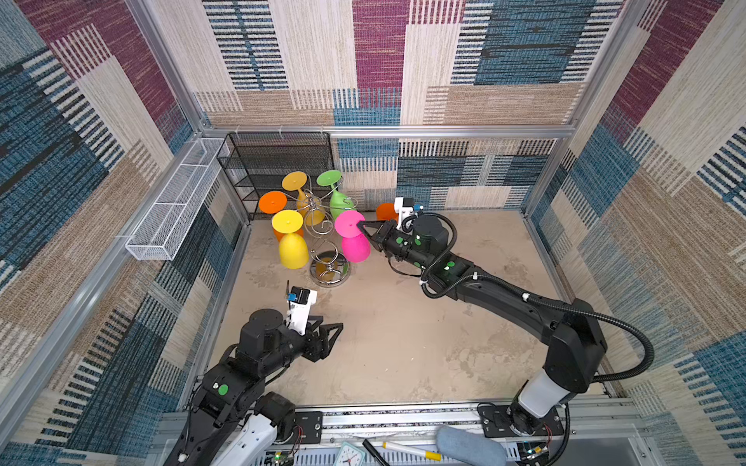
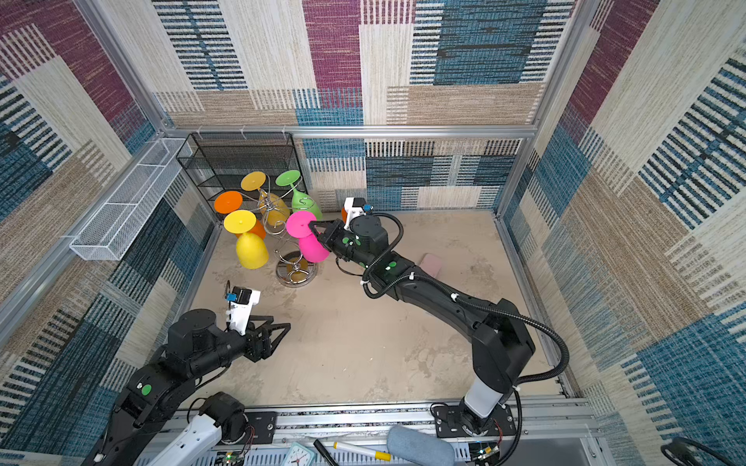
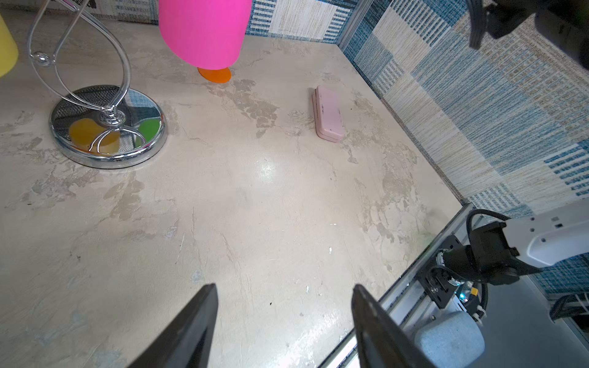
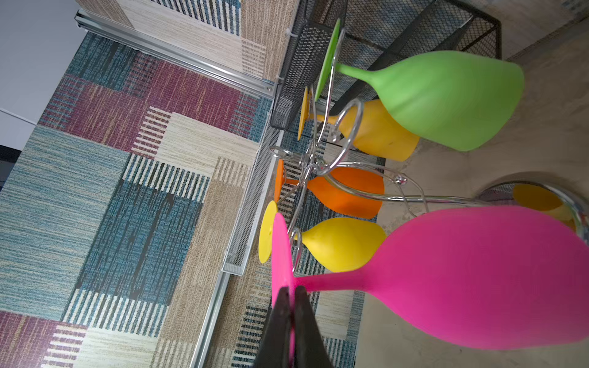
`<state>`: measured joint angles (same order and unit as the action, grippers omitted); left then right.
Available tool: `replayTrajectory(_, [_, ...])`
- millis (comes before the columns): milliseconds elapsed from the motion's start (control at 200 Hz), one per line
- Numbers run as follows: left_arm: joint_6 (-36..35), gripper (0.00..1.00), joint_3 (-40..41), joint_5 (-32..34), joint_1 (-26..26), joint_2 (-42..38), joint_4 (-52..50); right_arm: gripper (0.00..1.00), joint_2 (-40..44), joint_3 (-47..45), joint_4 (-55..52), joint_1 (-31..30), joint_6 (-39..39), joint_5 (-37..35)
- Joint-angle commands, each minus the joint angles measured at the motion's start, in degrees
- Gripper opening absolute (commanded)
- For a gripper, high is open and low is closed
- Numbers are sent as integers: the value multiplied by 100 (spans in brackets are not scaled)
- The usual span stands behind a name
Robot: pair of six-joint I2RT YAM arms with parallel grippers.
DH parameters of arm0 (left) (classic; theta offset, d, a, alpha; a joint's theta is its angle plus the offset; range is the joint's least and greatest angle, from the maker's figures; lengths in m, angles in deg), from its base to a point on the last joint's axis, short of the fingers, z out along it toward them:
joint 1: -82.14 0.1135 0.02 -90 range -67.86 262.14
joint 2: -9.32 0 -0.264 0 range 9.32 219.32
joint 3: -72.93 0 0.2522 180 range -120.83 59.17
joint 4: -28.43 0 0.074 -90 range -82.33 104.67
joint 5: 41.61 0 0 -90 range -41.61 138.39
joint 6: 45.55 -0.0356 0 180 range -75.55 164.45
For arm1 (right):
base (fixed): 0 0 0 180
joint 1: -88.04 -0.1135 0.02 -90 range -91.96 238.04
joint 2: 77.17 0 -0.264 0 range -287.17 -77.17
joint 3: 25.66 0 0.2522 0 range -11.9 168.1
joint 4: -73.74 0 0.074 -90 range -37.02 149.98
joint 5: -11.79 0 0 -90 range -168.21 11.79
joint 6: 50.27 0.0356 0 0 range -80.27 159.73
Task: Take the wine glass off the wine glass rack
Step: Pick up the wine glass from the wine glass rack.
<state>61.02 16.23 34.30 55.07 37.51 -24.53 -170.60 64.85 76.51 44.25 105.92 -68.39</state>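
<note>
Well apart from the wine glass rack [image 1: 329, 278], on its near side toward the arm bases: left end effector [image 3: 284, 285], released, jaws spread with only bare surface [image 3: 287, 197] between. Apparently parked there to leave the rack uncrowded.

On the rack's scroll arms: yellow glass [image 1: 292, 250], orange glass [image 1: 273, 201], amber glass [image 1: 294, 180] and green glass [image 1: 337, 201], all hung bowl-down by the foot.

On the rack's right side: pink wine glass [image 1: 355, 246], likewise inverted, bowl clear of the surface.

Just right of that: right end effector [image 4: 292, 306], clenched on the rim of the pink foot, a thin flat edge suited to a narrow pinch. Probably gripped there to draw the stem sideways out of its curl.

In both top views, only black fingertips against the foot disc. In the right wrist view, the foot edge-on between the fingers, and a wire curl just beside the stem; around it or not, impossible to tell.

Further right of the rack: pale pink case [image 3: 330, 114], plain in the left wrist view, hidden by the right arm [image 1: 504, 298] in a top view.
</note>
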Motion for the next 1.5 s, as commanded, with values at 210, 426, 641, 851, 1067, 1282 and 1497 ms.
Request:
replayTrajectory(210, [-133, 69, -5, -72, 8, 108, 246, 0, 1027, -1130, 309, -40, -792, -309])
replayTrajectory(426, [-63, 69, -12, 21, -5, 143, 213, 0, 1836, -1865, -167, -292, -2078, -884])
replayTrajectory(641, [342, 68, -186, 233, -40, 212, -136, 0, 2596, -2904, -226, -633, -3697, -1595])
replayTrajectory(851, [1511, 67, -316, 0, -44, 314, -569, 0, 2971, -3906, 543, -1361, -5409, -2500])
replayTrajectory(1067, [3519, 66, -10, -360, -43, 68, -366, 0, 2786, -4430, 1295, -2047, -6919, -3505])
replayTrajectory(1282, [5587, 58, 935, -752, -44, -396, 779, 0, 2756, -5080, 2189, -2286, -8072, -3615])
replayTrajectory(1497, [6092, 57, 981, -635, -42, -151, 1043, 0, 2550, -5231, 2486, -2506, -8952, -3769])
